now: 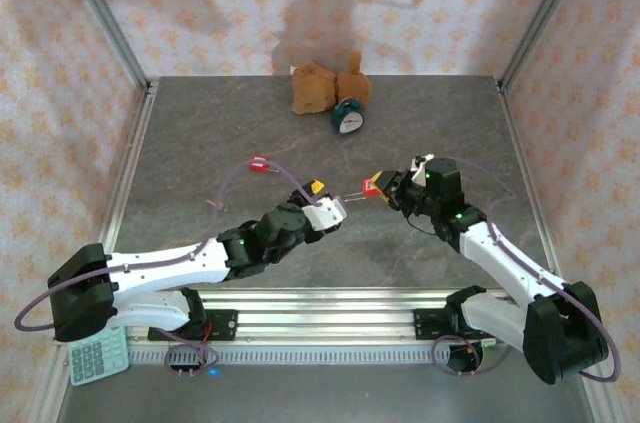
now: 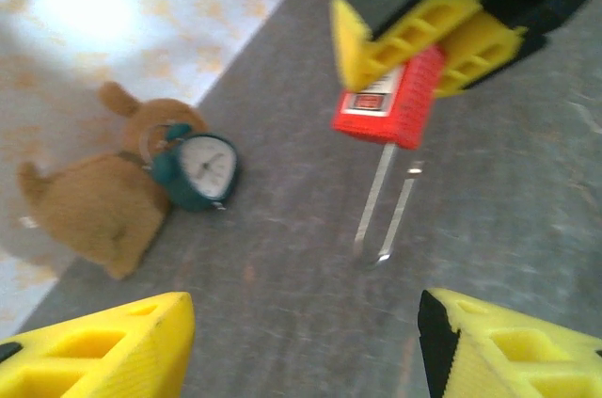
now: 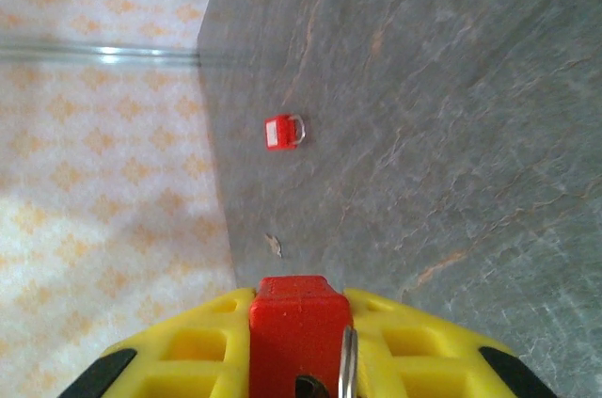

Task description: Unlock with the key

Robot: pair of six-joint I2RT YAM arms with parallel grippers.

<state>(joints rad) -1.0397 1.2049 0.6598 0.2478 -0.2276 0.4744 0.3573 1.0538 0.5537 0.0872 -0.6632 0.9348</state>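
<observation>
Right gripper (image 1: 378, 185) pinches 1 padlock (image 2: 390, 97); left gripper (image 2: 306, 334) spread, empty.
Take the key (image 3: 273, 245) by its head and hold the padlock steady.

Right gripper (image 3: 299, 325): yellow jaws clamped on a red padlock (image 3: 288, 306), its shackle at the bottom edge. Beyond it, the tiny key (image 3: 274, 245) lies on the grey counter (image 3: 442, 116), and a second padlock (image 3: 282, 131) lies farther off.
</observation>
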